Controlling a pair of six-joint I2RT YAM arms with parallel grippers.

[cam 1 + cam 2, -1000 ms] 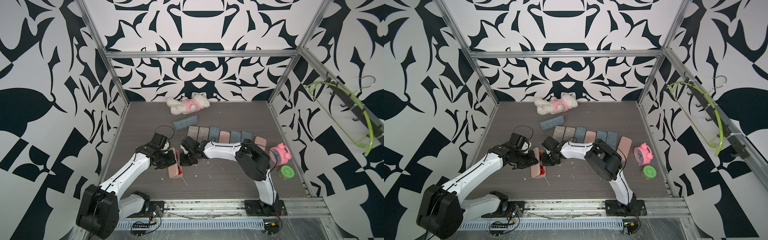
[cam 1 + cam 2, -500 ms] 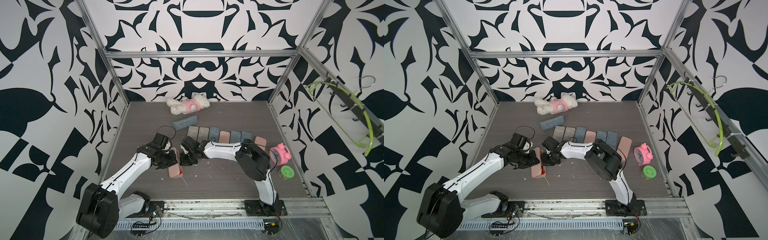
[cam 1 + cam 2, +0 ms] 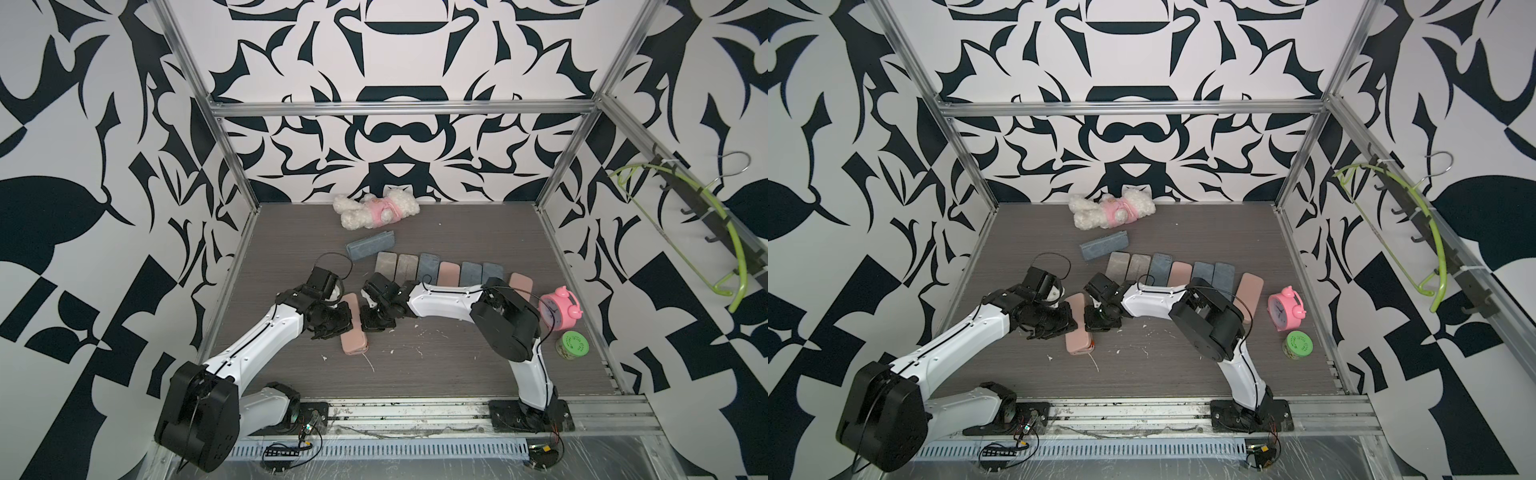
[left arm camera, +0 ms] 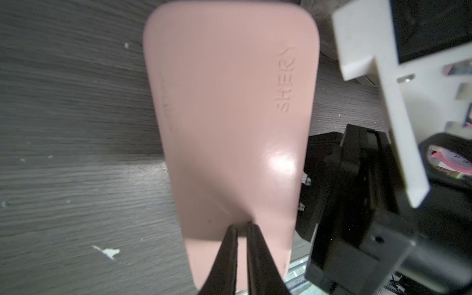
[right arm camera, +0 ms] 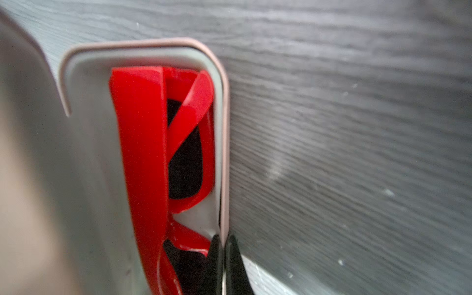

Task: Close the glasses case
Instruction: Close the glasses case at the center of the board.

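Starting at the left, my left tool (image 4: 241, 226) has its tips drawn together with nothing between them. They rest on the outer face of the pink lid (image 4: 229, 102), so it is working as a pusher, not a clamp. The glasses case (image 3: 354, 328) lies on the tabletop (image 3: 457, 374) left of centre, its long axis running near to far, directly between the two tools. It is not yet shut: the right wrist view shows the lid raised off the base and the red glasses (image 5: 143, 153) folded inside, one temple crossing close under the rim (image 5: 224, 153). On the case's right side, my right tool (image 5: 223, 241) is pinched onto that rim, one tip inside the base and one outside. I judge that inner tip to be the thing to manage, because a lid pressed down now would land on it and not on the seam. I would use the right tool only to steady the base while the left tool brings the lid low. Then I would open the right tool, draw it out to the right, and finish with a straight downward press near the lid's free edge. A sideways push would likely skate the case across the tabletop. The temple looks low enough to clear, but I would watch it. Farther right, the row of closed cases (image 3: 449, 272) lies just beyond the right arm, so the retreat should stay short.
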